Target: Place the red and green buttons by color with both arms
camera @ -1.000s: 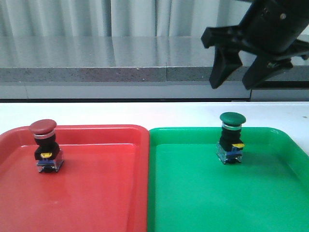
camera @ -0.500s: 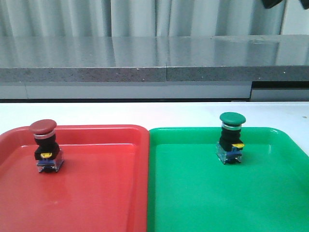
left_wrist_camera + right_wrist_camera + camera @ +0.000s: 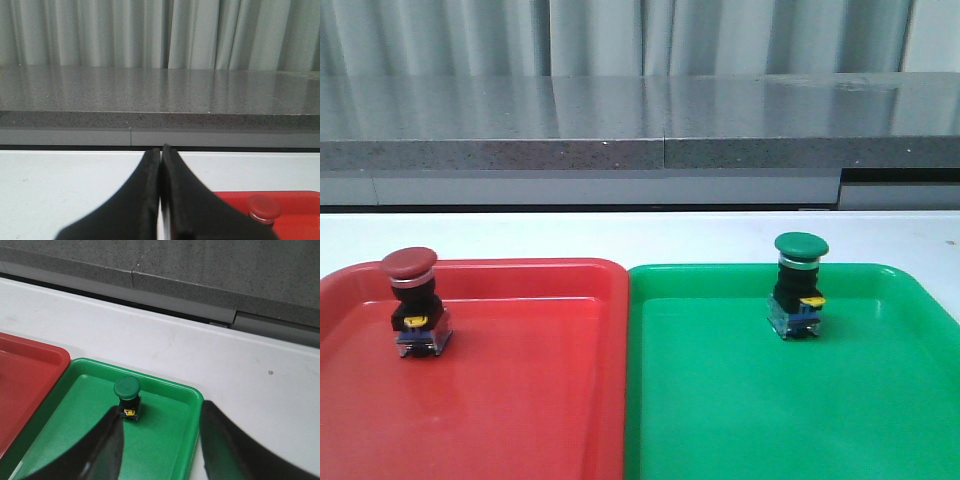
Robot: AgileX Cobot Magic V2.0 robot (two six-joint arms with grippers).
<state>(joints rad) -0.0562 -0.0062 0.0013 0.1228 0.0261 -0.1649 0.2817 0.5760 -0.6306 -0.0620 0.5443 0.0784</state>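
One green button (image 3: 127, 397) upright just beyond the spread right claw (image 3: 160, 440).

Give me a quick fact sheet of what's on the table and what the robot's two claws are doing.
red button: upright in the red tray, near its back left
green button: upright in the green tray, toward its back
trays: side by side, red on the left
left end effector: shut, empty, out of the front view
right end effector: open, empty, above the green tray
sorting: looks done
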